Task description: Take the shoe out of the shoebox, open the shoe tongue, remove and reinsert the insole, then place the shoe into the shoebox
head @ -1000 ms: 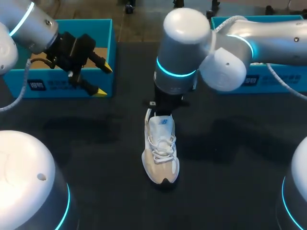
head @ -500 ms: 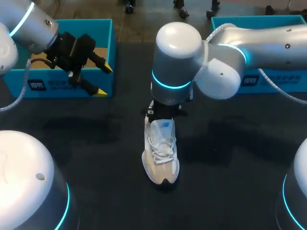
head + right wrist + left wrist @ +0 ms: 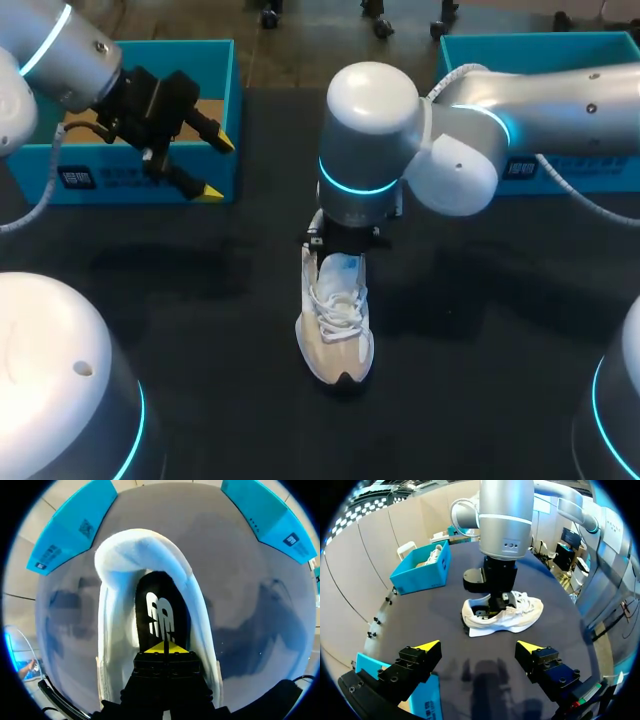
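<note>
A white lace-up shoe [image 3: 336,335] stands upright in the middle of the black table, toe toward the near edge. My right arm comes in from the right, and its wrist [image 3: 365,140] hangs over the shoe's heel, the gripper showing below it in the head view. In the right wrist view my right gripper [image 3: 165,648] is shut, its yellow tips together inside the shoe's opening [image 3: 115,625], just above the black insole [image 3: 159,607]. My left gripper [image 3: 215,166] stands open at the back left, in front of a teal shoebox [image 3: 140,180]. It holds nothing. The shoe [image 3: 505,616] lies to the right of the left gripper [image 3: 479,647].
A second teal shoebox [image 3: 560,170] stands at the back right; in the left wrist view it [image 3: 422,575] holds another white shoe. The black tabletop [image 3: 200,300] lies bare around the shoe.
My right arm has come down and a little toward the near edge, bringing its shut gripper into the shoe's heel opening. The shoe and my left arm have kept still.
</note>
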You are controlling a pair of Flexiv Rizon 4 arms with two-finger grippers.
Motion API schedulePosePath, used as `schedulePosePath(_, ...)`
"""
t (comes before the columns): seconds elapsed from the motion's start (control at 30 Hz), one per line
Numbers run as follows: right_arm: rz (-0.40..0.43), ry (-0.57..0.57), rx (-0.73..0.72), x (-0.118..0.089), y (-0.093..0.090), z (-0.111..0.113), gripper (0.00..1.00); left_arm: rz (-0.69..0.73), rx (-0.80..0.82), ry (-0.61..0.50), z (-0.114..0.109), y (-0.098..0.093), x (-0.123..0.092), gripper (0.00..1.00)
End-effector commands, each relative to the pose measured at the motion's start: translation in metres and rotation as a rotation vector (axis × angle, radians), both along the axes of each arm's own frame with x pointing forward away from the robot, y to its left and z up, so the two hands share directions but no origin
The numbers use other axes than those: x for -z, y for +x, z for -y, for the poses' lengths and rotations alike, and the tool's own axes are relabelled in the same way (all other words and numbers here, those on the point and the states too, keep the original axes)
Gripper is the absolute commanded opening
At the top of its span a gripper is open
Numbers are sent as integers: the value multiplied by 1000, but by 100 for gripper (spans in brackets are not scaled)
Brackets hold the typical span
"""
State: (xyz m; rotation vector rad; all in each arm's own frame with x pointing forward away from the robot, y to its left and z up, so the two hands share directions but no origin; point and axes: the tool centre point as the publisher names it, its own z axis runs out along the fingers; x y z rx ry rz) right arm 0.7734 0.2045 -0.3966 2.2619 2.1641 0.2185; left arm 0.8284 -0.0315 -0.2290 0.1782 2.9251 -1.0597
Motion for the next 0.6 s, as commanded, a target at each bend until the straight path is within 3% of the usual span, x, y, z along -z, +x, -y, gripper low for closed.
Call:
schedulePosePath(0.03, 14, -15, 2, -11, 1, -1, 0, 0, 1, 3, -1, 0, -1, 100)
schedulePosePath(0.3, 68, -55, -31, -23, 19, 1, 0, 0, 1, 3, -1, 0, -1, 100)
schedulePosePath(0.6, 78, -80, -46, -1, 35, -4, 0, 0, 1, 3, -1, 0, -1, 100)
